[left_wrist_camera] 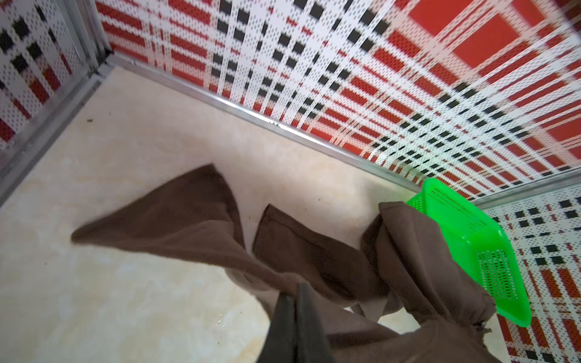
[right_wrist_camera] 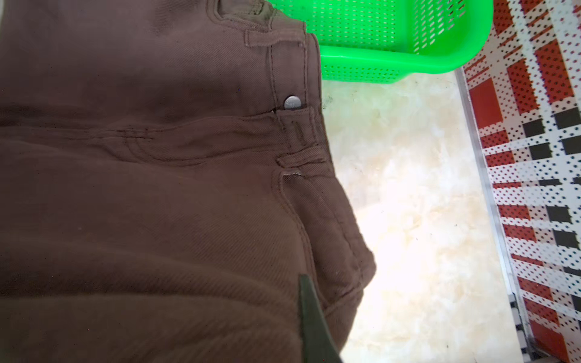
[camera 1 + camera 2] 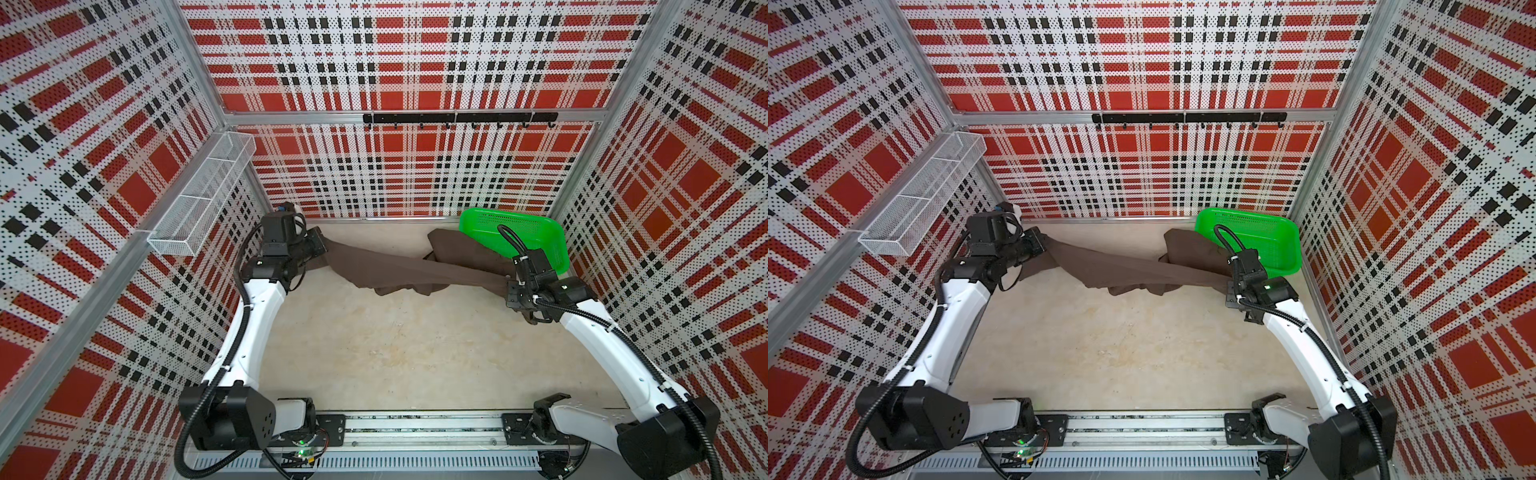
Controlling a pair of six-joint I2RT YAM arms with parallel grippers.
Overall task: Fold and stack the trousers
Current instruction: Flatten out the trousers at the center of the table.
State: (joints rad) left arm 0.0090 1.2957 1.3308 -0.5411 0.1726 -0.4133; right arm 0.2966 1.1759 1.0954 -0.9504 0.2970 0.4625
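Count, both top views and wrist views:
- trousers (image 3: 395,270): one pair, dark brown.
- waist button (image 2: 292,102): one, metal.
- belt loops (image 2: 273,39): two show in the right wrist view.
- green basket (image 3: 528,237): one.
- arms: two, left arm (image 3: 257,316) and right arm (image 3: 598,336).
- wire shelf (image 3: 199,199): one on the side wall, three compartments.
- hook rail (image 3: 457,118): one on the back wall; its hooks are too small to count surely.
- table (image 3: 395,353): one.

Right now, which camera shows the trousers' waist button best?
The right wrist view: the silver waist button sits close and sharp on the trousers. Both top views and the left wrist view show only brown cloth, no button.
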